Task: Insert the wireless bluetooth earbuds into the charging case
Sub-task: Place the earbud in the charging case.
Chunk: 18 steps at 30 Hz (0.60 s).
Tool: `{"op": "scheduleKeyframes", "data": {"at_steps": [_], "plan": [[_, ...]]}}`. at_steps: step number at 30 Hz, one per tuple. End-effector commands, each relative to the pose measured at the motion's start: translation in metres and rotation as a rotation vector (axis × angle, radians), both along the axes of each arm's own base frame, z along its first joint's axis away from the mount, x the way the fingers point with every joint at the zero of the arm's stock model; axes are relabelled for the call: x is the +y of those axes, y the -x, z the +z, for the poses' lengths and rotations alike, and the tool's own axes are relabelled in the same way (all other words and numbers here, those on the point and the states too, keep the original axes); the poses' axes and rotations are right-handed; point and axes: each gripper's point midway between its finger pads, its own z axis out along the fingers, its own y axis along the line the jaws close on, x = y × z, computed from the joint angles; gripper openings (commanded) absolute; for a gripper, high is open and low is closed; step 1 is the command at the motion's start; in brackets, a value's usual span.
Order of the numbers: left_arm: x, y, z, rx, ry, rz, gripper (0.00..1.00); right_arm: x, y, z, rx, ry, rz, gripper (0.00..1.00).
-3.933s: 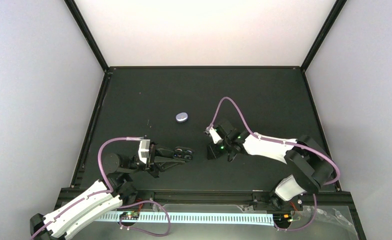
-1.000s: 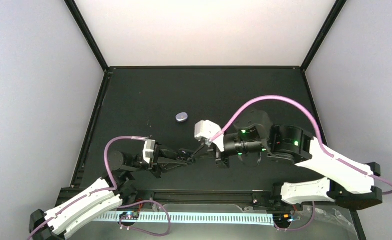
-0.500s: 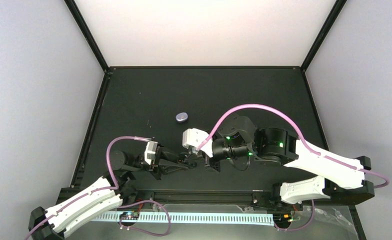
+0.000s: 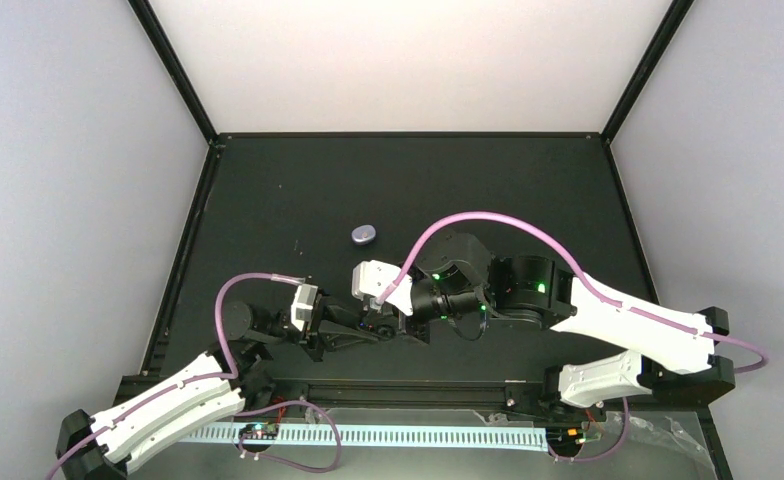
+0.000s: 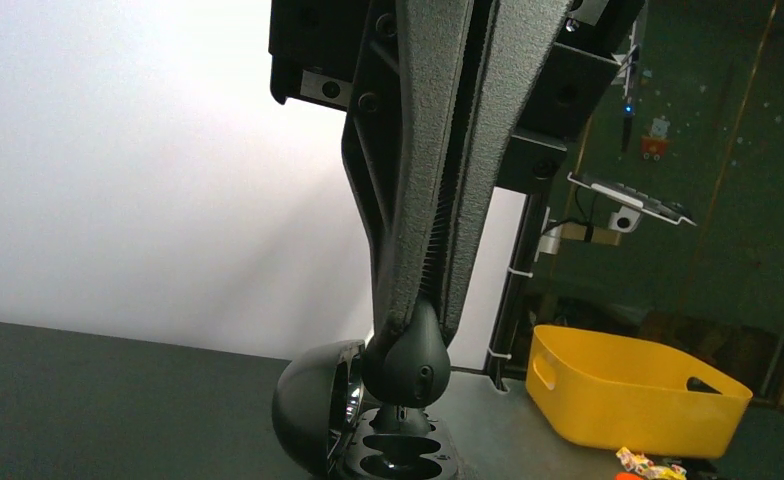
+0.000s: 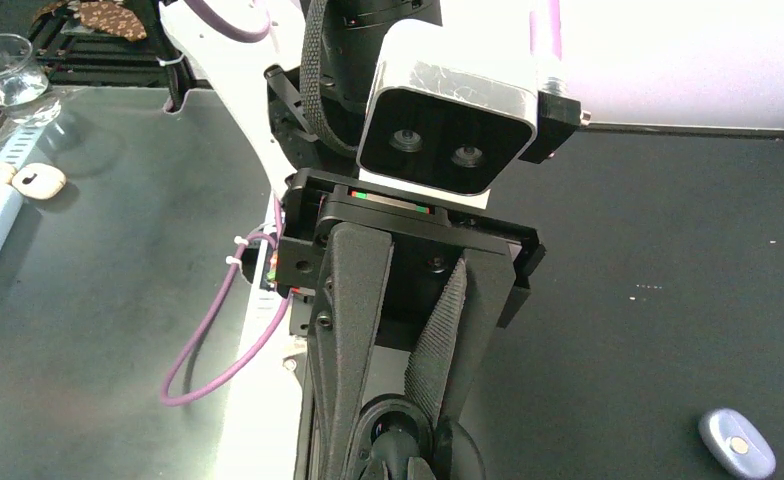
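The black charging case (image 5: 400,452) stands open, its lid (image 5: 306,410) tipped up to the left and two empty dark slots showing. My left gripper (image 4: 366,326) is shut on the case; in the right wrist view its fingers (image 6: 353,320) run down to the round case (image 6: 400,432). My right gripper (image 5: 413,322) comes down from above, shut on a black drop-shaped earbud (image 5: 408,362). The earbud hangs just over the rear slot, its lower tip touching or nearly touching the case. Seen from overhead, both grippers meet near the front middle of the table and hide the case.
A closed lilac-grey oval case (image 4: 364,235) lies alone further back on the black table (image 4: 528,200), also in the right wrist view as the oval case (image 6: 736,443). A yellow bin (image 5: 633,395) stands beyond the table edge. A purple cable (image 6: 218,340) loops by the left arm.
The right arm has swung left and brought its gripper over the case held by the left gripper. The left arm has barely moved.
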Motion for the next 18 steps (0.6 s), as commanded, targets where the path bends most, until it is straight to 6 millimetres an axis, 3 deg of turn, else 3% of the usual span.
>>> {"op": "scheduleKeyframes", "data": {"at_steps": [1, 18], "plan": [[0.003, 0.007, 0.016, -0.043, 0.036, -0.013, 0.02, 0.002, 0.000, 0.007, -0.023, -0.027, 0.003, 0.01], [0.004, 0.006, 0.016, -0.041, 0.037, -0.002, 0.02, 0.009, 0.003, -0.005, -0.009, 0.005, 0.011, 0.01]]}}
